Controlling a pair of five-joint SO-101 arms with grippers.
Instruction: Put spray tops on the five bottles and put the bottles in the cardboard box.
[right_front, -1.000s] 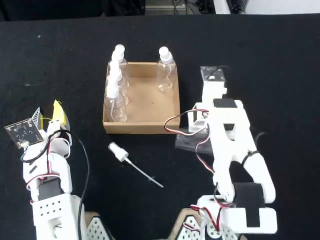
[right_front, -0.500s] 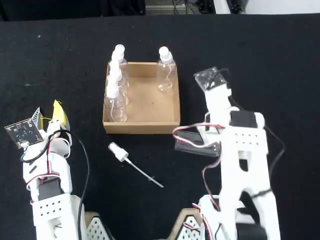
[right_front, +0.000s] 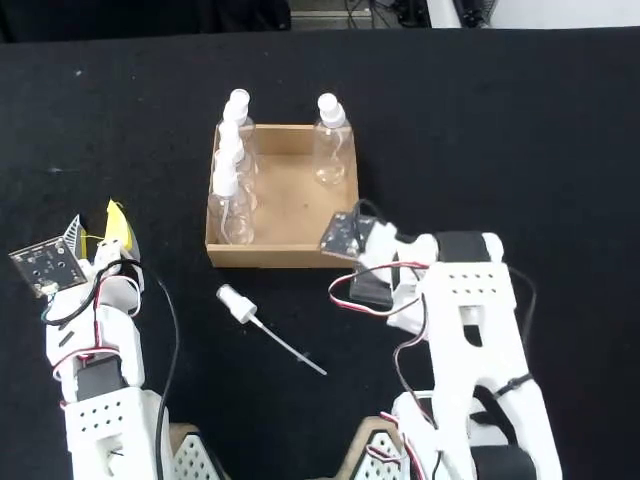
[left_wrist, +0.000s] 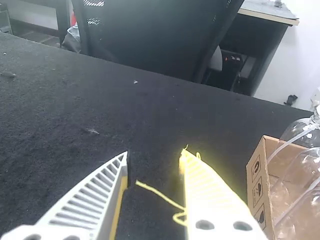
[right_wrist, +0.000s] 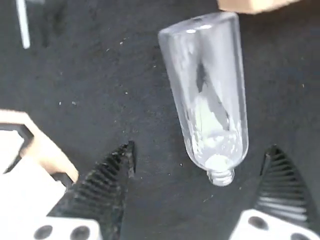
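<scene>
Right gripper spread wide above uncapped bottle, lying by cardboard box, near-right corner.
Risk: round bottle could roll or squirt out w/ an off-centre pinch. Spray top lies to its left; left gripper only partly open.

We read no words or numbers anywhere, only small black handling pictograms printed on the side of the cardboard box.
</scene>
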